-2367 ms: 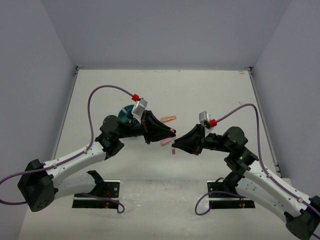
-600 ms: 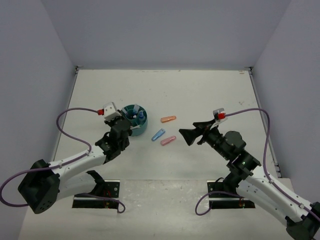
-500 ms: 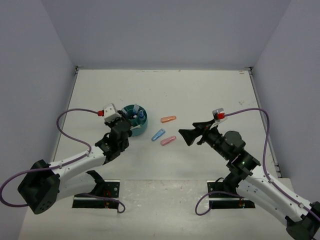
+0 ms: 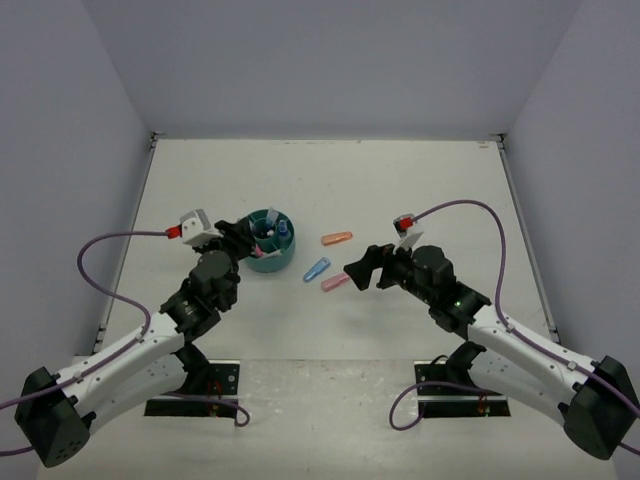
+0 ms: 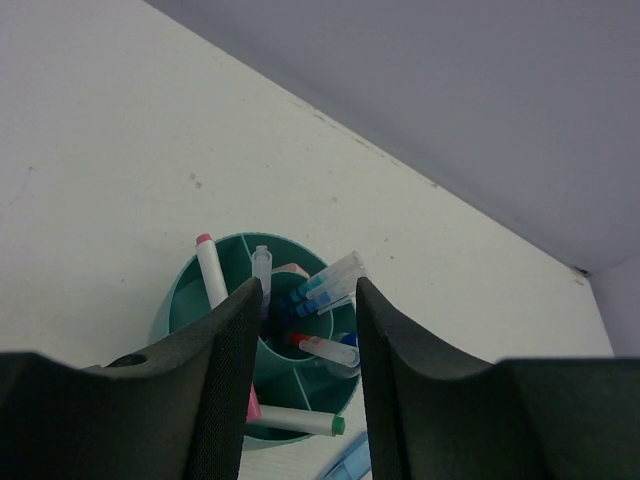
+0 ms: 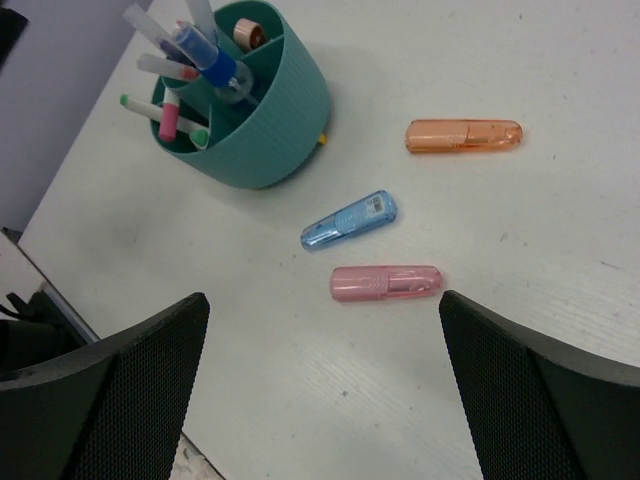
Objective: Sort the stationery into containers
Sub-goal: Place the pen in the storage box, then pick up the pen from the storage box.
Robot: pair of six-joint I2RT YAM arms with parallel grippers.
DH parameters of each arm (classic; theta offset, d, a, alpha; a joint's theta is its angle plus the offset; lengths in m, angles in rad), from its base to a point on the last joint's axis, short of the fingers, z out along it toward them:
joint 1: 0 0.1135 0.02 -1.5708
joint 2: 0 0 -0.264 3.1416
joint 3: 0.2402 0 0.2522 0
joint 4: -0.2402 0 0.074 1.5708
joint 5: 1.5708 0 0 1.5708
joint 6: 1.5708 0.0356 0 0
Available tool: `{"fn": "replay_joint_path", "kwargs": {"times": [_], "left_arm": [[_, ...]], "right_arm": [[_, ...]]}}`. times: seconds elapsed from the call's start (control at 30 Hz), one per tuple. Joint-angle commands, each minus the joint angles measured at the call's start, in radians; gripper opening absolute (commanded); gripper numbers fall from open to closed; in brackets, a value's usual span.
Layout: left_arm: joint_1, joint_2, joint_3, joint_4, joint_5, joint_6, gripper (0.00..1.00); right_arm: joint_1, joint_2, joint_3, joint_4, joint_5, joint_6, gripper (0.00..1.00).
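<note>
**Three markers loose on the table, both grippers empty**

The white table [image 4: 400,180] fills the walled booth, and the two arms reach in from its near edge: the left arm [image 4: 130,350] angles toward the back left, the right arm [image 4: 510,335] toward the middle.

The round teal organizer [image 4: 268,258] sits left of centre. The left gripper [image 5: 307,290] hangs just beside its near-left rim, fingers parted with nothing between them (through the gap its wrist camera looks at a slant into the compartments). The right gripper [image 6: 322,300] is spread wide and holds nothing, poised above the loose markers.

Those three lie on bare table to the organizer's right, apart from each other: the orange marker [image 6: 463,135] farthest back, the light-blue marker [image 6: 350,220] nearest the organizer, and the pink marker [image 6: 386,282] closest to the arms.

Inside the organizer, pens [image 5: 325,285] lean at mixed angles, among them a white pen with a pink cap [image 5: 210,270] and a green-tipped white pen [image 5: 295,420] lying across the near compartment.
</note>
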Motion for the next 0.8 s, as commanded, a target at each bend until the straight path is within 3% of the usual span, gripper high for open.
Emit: {"fn": "replay_joint_path", "kwargs": {"times": [0.0,0.1,0.23,0.37,0.6,0.77], "left_arm": [[-0.005,-0.036,0.031,-0.077,0.007,-0.006,0.46],[-0.003,-0.015,0.053,-0.108,-0.004,-0.014,0.53],[0.061,0.106,0.163,-0.241,0.049,-0.083,0.46],[0.238,0.189,0.247,-0.365,0.262,-0.219,0.42],[0.477,0.259,0.312,-0.446,0.484,-0.312,0.34],[0.599,0.350,0.320,-0.370,0.649,-0.293,0.32]], "right_arm": [[0.001,0.019,0.057,0.041,-0.015,0.031,0.99],[0.002,0.025,0.066,0.036,-0.018,0.029,0.99],[0.001,0.017,0.065,0.030,-0.021,0.027,0.99],[0.001,-0.008,0.061,0.001,-0.009,0.022,0.98],[0.001,-0.065,0.053,-0.033,0.009,0.008,0.98],[0.001,-0.081,0.046,-0.039,0.010,-0.003,0.98]]}}
